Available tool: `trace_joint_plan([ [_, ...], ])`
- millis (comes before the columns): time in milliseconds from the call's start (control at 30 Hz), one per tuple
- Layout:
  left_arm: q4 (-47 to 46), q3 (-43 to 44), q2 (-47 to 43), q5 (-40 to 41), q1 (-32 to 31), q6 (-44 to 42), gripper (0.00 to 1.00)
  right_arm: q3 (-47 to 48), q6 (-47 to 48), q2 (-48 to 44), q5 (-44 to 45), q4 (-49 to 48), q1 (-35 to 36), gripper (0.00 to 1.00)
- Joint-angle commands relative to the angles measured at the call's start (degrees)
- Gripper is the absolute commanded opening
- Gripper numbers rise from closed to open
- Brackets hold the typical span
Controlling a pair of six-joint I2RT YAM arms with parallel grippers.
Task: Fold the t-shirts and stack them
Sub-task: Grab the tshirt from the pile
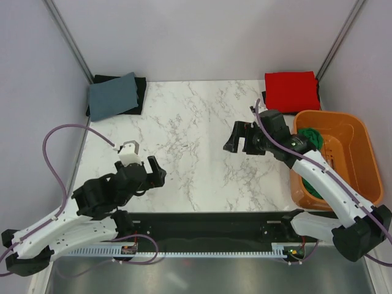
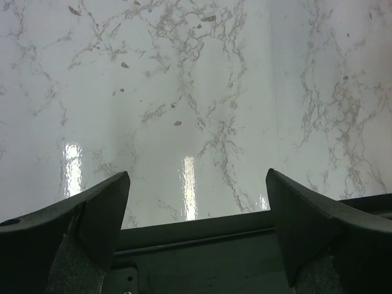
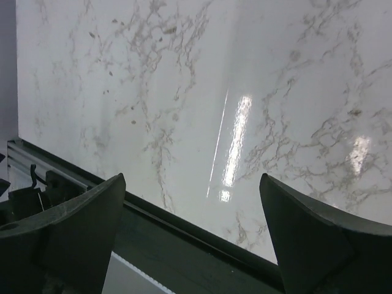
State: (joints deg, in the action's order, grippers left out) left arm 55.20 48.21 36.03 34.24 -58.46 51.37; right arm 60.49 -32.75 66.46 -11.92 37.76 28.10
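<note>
**Both hands parted over the marble; shirts kept at the right**

The left hand is held well above the near left of the marble tabletop, its fingers spread wide apart. The right hand is likewise parted, poised right of centre. The red t-shirt is seen folded at the far right corner. The green t-shirt is bunched inside the orange basket at the right edge. A folded blue-grey cloth is laid on a black cloth at the far left corner.
</note>
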Motion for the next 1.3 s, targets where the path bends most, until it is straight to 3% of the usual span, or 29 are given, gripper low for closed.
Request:
trace_joint_plan([
  [0,-2.29,2.95,-1.40,4.24,0.27,-1.12,1.00,6.21,-0.99,-3.25,9.42,2.40,0.20,0.98],
  [133,-4.83,-0.20,-7.10,3.64,0.18,-0.65,1.00,12.52,-0.83,-6.86,18.58,2.14,-0.41,0.98],
  [200,-9.82,-3.27,-11.83,0.06,0.27,-8.08,1.00,16.65,-0.12,-7.13,22.63,4.68,-5.22,0.98],
  [333,-14.76,-6.89,-20.20,-4.79,0.18,-14.71,1.00,20.10,1.28,-2.66,17.75,10.39,-23.31,0.98],
  [367,-14.51,-6.90,-20.91,-5.14,0.18,-15.94,1.00,20.11,1.72,-1.26,16.16,12.49,-31.44,0.98],
  [467,-12.67,-5.84,-20.92,-6.47,0.18,-16.05,1.00,17.65,2.43,3.32,12.10,13.31,-43.52,0.98],
  [567,-10.65,-4.88,-20.47,-5.06,0.18,-14.55,1.00,15.02,0.34,6.31,16.82,13.92,-48.12,0.98],
  [833,0.07,2.07,-17.66,-0.76,0.18,-13.50,0.96,6.67,-0.90,14.40,14.56,5.58,-53.76,0.98],
  [1133,1.31,-1.44,-26.44,2.23,0.18,-8.92,0.93,0.34,-1.35,23.89,14.93,-5.58,-54.99,0.98],
  [1267,1.40,-1.71,-27.51,2.50,0.18,-8.48,0.91,-1.86,-1.52,26.35,12.10,-12.25,-55.69,0.87],
])
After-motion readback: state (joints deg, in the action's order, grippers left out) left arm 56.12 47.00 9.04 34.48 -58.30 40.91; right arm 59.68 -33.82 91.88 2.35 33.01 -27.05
